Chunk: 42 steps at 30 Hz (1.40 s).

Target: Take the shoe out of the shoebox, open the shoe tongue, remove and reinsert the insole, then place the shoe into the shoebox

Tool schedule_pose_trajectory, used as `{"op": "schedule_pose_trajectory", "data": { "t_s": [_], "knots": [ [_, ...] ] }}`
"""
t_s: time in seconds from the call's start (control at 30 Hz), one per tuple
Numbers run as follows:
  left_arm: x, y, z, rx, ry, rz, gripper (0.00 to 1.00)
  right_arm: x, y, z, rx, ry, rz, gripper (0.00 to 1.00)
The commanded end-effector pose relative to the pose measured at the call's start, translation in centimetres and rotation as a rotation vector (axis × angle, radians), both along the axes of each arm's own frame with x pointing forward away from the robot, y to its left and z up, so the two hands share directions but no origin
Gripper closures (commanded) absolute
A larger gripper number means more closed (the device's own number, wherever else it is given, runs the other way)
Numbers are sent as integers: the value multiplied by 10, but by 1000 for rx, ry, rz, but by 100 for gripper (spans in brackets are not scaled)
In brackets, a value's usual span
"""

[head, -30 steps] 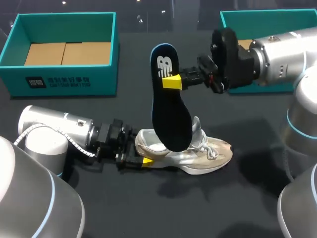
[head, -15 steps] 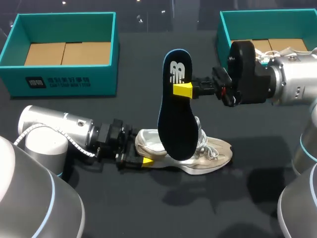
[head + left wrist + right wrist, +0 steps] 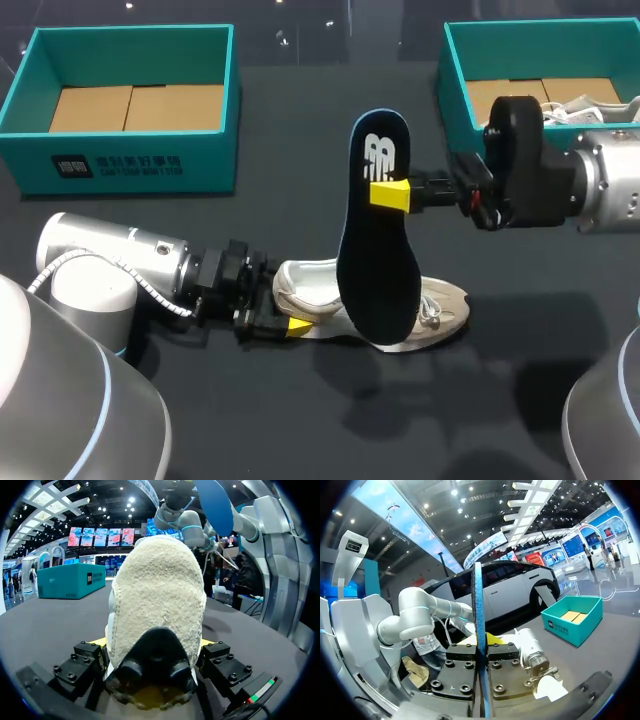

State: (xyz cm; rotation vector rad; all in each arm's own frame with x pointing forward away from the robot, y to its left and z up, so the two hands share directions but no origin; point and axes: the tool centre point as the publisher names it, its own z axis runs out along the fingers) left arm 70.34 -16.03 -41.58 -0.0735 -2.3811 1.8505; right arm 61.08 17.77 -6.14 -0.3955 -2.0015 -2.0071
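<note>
A beige and silver shoe (image 3: 445, 305) lies on its sole mid-table, toe to the right. My left gripper (image 3: 290, 300) is shut on its heel, which fills the gap between the fingers in the left wrist view (image 3: 157, 605). A black insole (image 3: 378, 250) with a white logo hangs upright above the shoe and hides its middle. My right gripper (image 3: 392, 193) is shut on the insole's upper part. In the right wrist view the insole (image 3: 477, 595) shows edge-on between the closed fingers of the right gripper (image 3: 482, 650). The insole (image 3: 214, 505) also shows high above the shoe in the left wrist view.
A teal shoebox (image 3: 120, 160) with a cardboard floor stands at the back left. A second teal shoebox (image 3: 455, 60) stands at the back right behind my right arm, with something white (image 3: 590, 105) inside. The table is black.
My right gripper has carried the insole to the right, so its lower end now covers the shoe's middle. The left gripper and the shoe have stayed put.
</note>
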Motion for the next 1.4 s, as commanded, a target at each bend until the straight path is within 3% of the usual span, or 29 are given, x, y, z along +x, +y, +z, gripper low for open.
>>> {"op": "schedule_pose_trajectory", "data": {
  "t_s": [0.03, 0.73, 0.83, 0.93, 1.03, 1.13, 1.4],
  "knots": [
    [0, -2, -2, 0, 0, 0, 100, -9, -8, -1, -12, 16, -21, 100],
    [0, -2, -2, 0, 0, 0, 100, -18, -14, -6, -23, 18, 10, 100],
    [0, -2, -2, 0, 0, 0, 91, -18, -14, -6, -23, 18, 10, 100],
    [-1, -1, -1, -1, -2, 1, 73, -18, -14, -6, -23, 18, 10, 100],
    [-1, 1, 0, 3, -5, 1, 43, -18, -14, -6, -23, 18, 10, 100],
    [-1, 2, 2, 10, -10, 0, 0, -18, -14, -6, -23, 18, 10, 100],
    [1, 8, 7, 53, -24, 15, 0, -18, -14, -6, -23, 18, 10, 100]
  ]
}}
